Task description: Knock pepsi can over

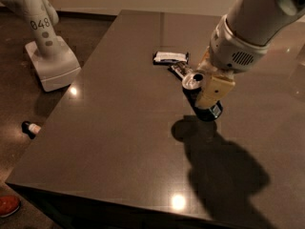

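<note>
Blue pepsi can [208,112], one, against one pincer [212,93] (two wrappers [170,57] behind)

We're looking down on a dark, glossy brown table [119,128], its near edge running across the bottom of the view and a couple of bright light spots bouncing off the polish. Toward the far middle we've got two flat snack-bar wrappers, one dark with a white label [170,57], the other [181,70] just beside it at an angle. Right next to them we see the pepsi can [193,81], tilted, silver top leaning left towards the wrappers, its blue base up off the surface. The gripper [212,92] is right against the can's side, and a big shadow spills across the tabletop towards us.
</note>
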`<action>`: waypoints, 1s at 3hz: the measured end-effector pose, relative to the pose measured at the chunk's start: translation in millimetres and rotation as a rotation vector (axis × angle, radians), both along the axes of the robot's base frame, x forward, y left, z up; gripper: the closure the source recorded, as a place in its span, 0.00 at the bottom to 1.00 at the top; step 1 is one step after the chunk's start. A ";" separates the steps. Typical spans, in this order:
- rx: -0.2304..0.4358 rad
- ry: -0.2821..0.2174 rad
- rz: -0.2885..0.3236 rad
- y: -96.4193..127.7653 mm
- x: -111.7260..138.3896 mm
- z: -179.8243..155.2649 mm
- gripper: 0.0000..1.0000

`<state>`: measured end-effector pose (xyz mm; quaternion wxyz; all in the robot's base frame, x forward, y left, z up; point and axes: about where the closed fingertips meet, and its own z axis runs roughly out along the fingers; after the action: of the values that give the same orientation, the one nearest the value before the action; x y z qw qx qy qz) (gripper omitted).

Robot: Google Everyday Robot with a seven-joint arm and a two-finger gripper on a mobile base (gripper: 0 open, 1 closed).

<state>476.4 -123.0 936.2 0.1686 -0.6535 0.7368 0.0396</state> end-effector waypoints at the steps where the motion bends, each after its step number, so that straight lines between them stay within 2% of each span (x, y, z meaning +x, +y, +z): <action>1: -0.167 -0.022 0.045 -19.9 -4.0 -5.9 0.97; 3: -0.329 0.019 0.143 -28.6 -11.6 -31.1 0.51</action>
<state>464.8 -151.6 905.1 0.0492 -0.7227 0.6864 -0.0636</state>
